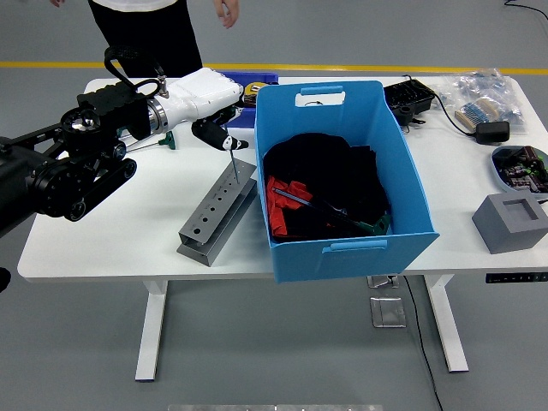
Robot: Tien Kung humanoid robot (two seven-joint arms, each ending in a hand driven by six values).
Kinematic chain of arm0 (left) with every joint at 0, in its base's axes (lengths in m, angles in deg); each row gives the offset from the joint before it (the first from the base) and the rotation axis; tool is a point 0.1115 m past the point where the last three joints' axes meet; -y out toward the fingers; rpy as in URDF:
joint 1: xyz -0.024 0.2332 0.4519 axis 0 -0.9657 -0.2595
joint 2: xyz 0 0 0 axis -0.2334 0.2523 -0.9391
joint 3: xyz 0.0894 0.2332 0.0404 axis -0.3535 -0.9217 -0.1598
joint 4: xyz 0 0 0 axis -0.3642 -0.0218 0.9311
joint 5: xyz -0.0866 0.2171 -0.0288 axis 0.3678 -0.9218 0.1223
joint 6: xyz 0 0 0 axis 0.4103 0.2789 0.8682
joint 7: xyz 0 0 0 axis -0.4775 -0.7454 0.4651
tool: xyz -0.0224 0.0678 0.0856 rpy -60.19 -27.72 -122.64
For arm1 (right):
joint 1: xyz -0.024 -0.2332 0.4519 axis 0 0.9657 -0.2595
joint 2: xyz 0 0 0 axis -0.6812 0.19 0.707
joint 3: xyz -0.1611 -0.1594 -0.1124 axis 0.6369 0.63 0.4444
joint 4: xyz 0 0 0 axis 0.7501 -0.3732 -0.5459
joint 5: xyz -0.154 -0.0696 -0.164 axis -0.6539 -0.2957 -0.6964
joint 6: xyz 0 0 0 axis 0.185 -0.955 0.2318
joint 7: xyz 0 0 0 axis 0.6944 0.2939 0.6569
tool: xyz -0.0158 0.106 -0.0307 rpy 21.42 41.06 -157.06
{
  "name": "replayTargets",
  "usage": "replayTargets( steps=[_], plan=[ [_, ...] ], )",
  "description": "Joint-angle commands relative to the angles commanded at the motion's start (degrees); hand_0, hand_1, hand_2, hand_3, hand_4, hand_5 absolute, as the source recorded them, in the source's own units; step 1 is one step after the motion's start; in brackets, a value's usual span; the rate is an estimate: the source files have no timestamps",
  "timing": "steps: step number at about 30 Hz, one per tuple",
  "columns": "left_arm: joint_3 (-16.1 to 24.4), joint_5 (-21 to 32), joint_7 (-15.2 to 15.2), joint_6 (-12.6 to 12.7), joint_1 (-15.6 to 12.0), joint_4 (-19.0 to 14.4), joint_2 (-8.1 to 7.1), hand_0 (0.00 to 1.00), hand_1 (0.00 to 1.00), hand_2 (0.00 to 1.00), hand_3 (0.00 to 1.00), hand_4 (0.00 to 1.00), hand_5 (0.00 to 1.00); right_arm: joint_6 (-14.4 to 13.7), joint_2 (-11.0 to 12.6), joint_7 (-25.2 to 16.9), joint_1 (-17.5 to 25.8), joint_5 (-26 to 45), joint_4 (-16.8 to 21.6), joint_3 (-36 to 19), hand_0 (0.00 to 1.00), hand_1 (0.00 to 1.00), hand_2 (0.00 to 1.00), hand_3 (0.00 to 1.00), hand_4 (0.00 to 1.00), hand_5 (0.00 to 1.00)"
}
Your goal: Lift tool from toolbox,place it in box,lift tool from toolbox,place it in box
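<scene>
Left hand (212,110) pinches a small screwdriver (232,154), fingers closed on its handle, tip just above the grey tool block (210,224). Blue box (342,184) stands beside it on the white surface (111,223).

Black arm (60,167), white hand (205,98)

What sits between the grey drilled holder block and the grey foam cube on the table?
In the head view, only the blue box lies between the holder block and the foam cube.

No readable text, label, brand or number anywhere: not on the blue box (342,248) or the table (103,231).
</scene>
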Motion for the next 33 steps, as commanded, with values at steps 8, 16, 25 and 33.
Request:
replayTargets(
  steps=[8,16,25,33],
  plan=[
    [2.89,1.15,0.22,-0.46,-0.96,-2.79,-0.94,0.079,0.002,0.002,0.039,0.794,0.38,0.02,-0.11,0.17,0.31,-0.29,0.0,-0.27,0.616,0.602,0.677,0.554,0.81,0.632],
    [6.16,2.11,0.44,-0.86,-1.04,-7.03,-1.23,0.076,0.002,0.002,0.039,0.793,0.378,0.13,-0.1,0.28,0.61,-0.76,0.0,-0.34,0.616,0.602,0.677,0.554,0.81,0.632],
    [9.89,5.65,1.25,0.98,-1.89,-12.28,1.21,0.078,0.002,0.002,0.039,0.765,0.346,0.04,-0.02,0.1,0.67,0.29,0.0,0.38,0.616,0.602,0.678,0.555,0.812,0.633],
    [4.71,4.2,1.65,4.12,-2.15,-9.55,6.91,0.079,0.002,0.002,0.039,0.762,0.341,-0.08,-0.09,0.08,0.5,1.28,0.0,1.59,0.615,0.602,0.679,0.555,0.813,0.633]
  ],
)
